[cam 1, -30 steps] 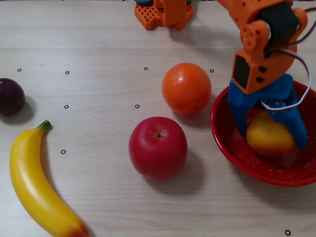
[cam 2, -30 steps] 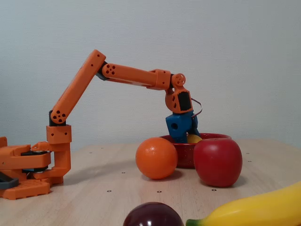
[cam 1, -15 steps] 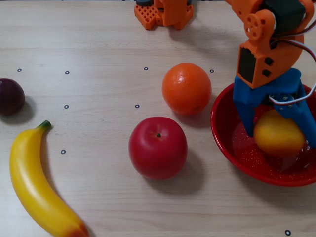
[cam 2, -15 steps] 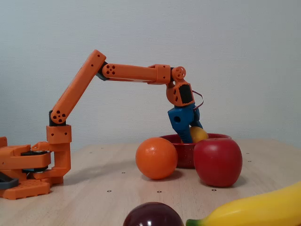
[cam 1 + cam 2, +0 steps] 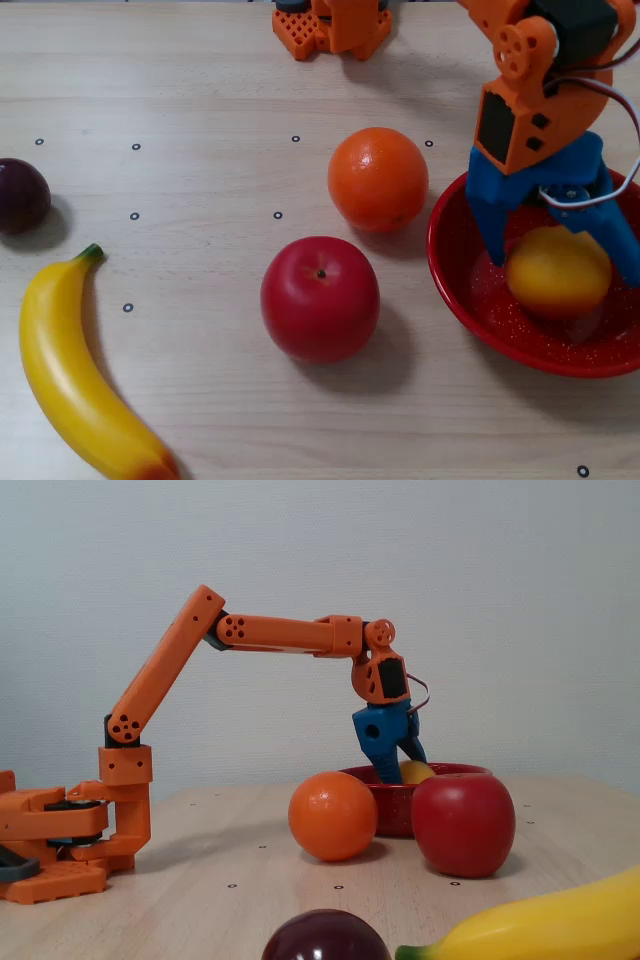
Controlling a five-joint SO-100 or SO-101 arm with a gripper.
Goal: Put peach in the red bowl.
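Observation:
The yellow-orange peach lies inside the red bowl at the right edge of the table. My gripper hangs over the bowl, open, with its blue fingers spread on either side of the peach and a little clear of it. From the side, the fingertips reach down inside the rim of the red bowl. Only the top of the peach shows over that rim.
An orange rests just left of the bowl, and a red apple sits in front of it. A banana and a dark plum lie at the far left. The arm's base stands at the back edge.
The fingers have spread and the peach has dropped from them into the bowl. The gripper has lifted slightly.

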